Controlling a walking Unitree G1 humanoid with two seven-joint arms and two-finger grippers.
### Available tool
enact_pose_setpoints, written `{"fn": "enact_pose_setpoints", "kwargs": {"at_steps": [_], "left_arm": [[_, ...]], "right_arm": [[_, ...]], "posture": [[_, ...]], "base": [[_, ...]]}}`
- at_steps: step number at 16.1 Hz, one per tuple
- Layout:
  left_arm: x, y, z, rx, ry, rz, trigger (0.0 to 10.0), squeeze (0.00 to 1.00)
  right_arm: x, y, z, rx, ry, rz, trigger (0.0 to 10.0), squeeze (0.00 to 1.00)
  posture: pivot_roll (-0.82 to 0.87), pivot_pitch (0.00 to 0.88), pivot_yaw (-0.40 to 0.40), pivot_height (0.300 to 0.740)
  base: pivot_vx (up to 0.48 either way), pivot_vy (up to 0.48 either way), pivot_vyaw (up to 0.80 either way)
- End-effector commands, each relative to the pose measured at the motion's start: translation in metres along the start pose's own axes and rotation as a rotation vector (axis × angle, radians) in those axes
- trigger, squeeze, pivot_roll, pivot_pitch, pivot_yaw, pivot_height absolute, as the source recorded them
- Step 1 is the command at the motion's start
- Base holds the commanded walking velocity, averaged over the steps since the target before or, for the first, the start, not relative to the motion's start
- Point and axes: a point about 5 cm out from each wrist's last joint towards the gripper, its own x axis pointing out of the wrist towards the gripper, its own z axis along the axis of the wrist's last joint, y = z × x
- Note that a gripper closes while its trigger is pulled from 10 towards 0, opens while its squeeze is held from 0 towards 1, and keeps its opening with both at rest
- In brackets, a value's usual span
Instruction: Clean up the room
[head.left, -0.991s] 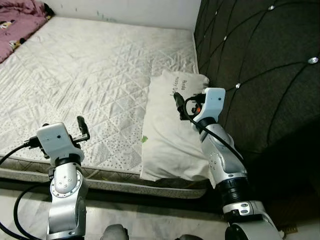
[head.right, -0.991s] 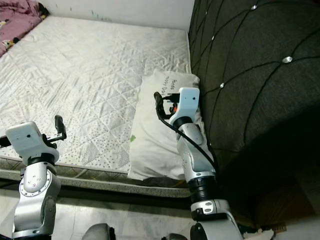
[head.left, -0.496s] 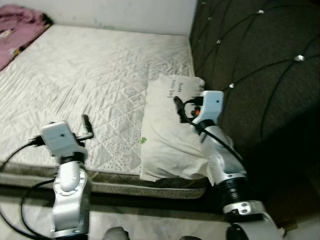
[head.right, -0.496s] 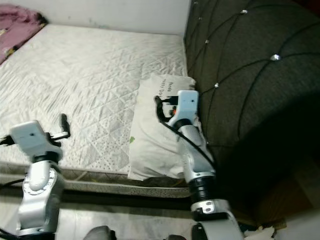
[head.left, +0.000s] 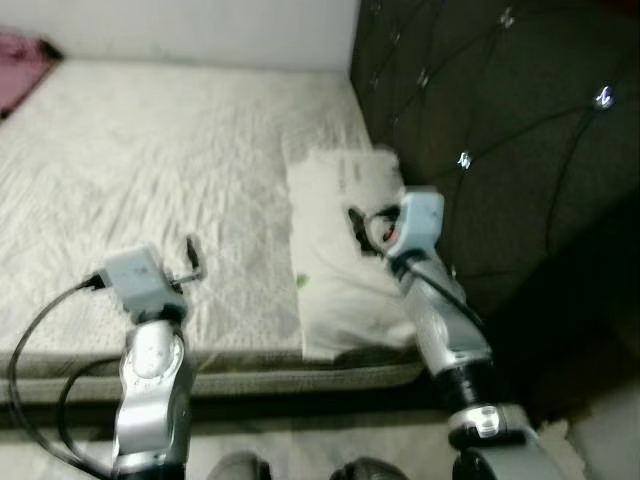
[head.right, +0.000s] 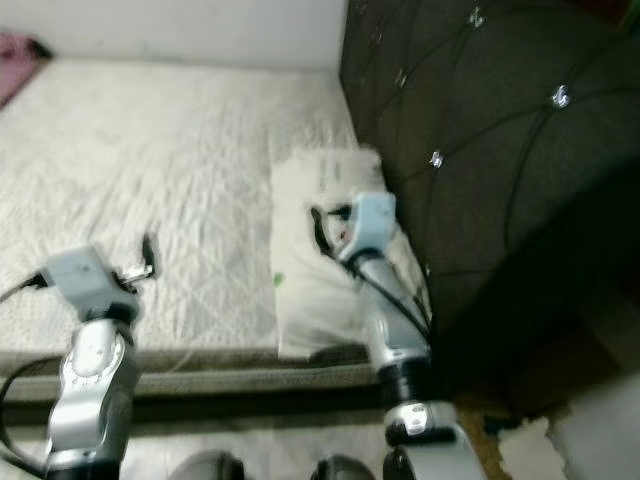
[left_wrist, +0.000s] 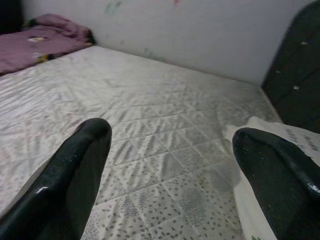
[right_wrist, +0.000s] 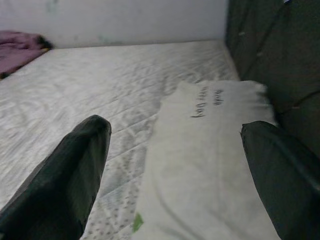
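Head views, both blurred: the white pillow (head.left: 345, 250) lies on the quilted mattress (head.left: 150, 180), its long side against the dark tufted headboard (head.left: 500, 150) and its near end at the mattress's front edge. The right gripper (head.left: 358, 228) hangs over the middle of the pillow; these views do not show its finger spacing. The left gripper (head.left: 193, 258) is raised above the mattress, well apart from the pillow on the side away from the headboard. Compared with half a second ago the whole scene has slid and blurred, so the camera has moved; the pillow keeps the same place relative to the headboard, but the arms have shifted, the left gripper now a little nearer to both. The pink blanket (head.left: 22, 75) is now a sliver at the mattress's far corner, farthest from the headboard.

Left wrist view: the left gripper's two black fingers (left_wrist: 75, 175) are spread wide with nothing between them, above the mattress. The pillow's corner lies beyond one fingertip, the headboard behind it, the blanket against the white wall (left_wrist: 175, 30).

Right wrist view: the right gripper's fingers (right_wrist: 65, 175) stand wide apart, empty, just above the pillow, whose end bears dark handwritten lettering (right_wrist: 206, 102). The headboard runs along the pillow's far side.
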Motion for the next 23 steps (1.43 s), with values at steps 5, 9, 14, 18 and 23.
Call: {"fn": "enact_pose_setpoints", "kwargs": {"at_steps": [5,9,14,18,23], "left_arm": [[0.001,0.005,0.008,0.021,-0.045,-0.003,10.0,0.00],[0.001,0.003,0.008,0.014,-0.051,-0.017,10.0,0.00],[0.001,0.004,0.006,0.008,-0.039,-0.015,10.0,0.00],[0.002,0.004,0.006,0.009,-0.036,-0.018,10.0,0.00],[0.004,0.003,0.008,0.013,-0.040,-0.015,10.0,0.00]], "right_arm": [[0.002,0.009,0.003,0.005,-0.021,0.027,10.0,0.00],[0.003,0.012,0.006,-0.034,-0.044,0.069,10.0,0.00],[0.003,0.014,0.002,-0.008,-0.030,0.076,10.0,0.00],[0.004,0.018,-0.001,-0.004,-0.013,0.093,10.0,0.00],[0.006,0.018,-0.001,-0.024,-0.014,0.094,10.0,0.00]], "posture": [[-0.02,0.000,-0.042,0.740],[-0.01,0.000,-0.048,0.740],[-0.01,0.000,-0.050,0.740],[-0.01,0.000,-0.040,0.740],[-0.01,0.000,-0.040,0.740]], "base": [[0.000,0.192,0.00],[0.000,0.000,0.00],[0.000,0.126,0.00],[0.000,0.480,0.00],[0.000,0.480,0.00]]}}
